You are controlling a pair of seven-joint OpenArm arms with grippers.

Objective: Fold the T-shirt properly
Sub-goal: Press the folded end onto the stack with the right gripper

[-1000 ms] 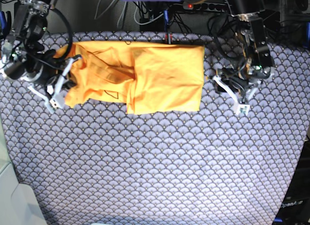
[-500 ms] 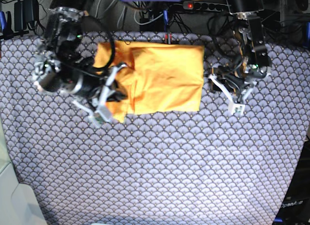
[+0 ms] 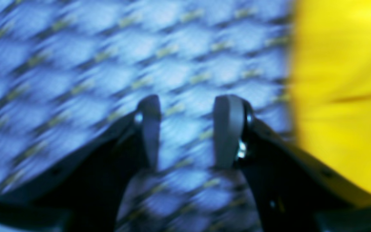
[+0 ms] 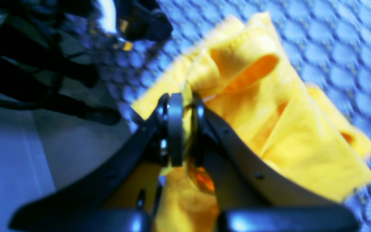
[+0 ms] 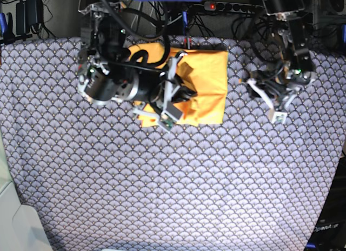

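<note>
The yellow-orange T-shirt (image 5: pixel 205 83) lies partly folded into a thick, rumpled block at the tabletop's far edge. My right hand (image 4: pixel 184 129) pinches one bunched edge, its layers trailing loosely beyond my fingertips.

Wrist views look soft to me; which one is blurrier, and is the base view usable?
Left wrist view: heavy motion smear across the patterned cloth, T-shirt edge fuzzy. Right wrist view: soft too, but the fingers pinching yellow fabric stay readable. Base view: sharp and evenly lit, slightly curved at the edges.
</note>
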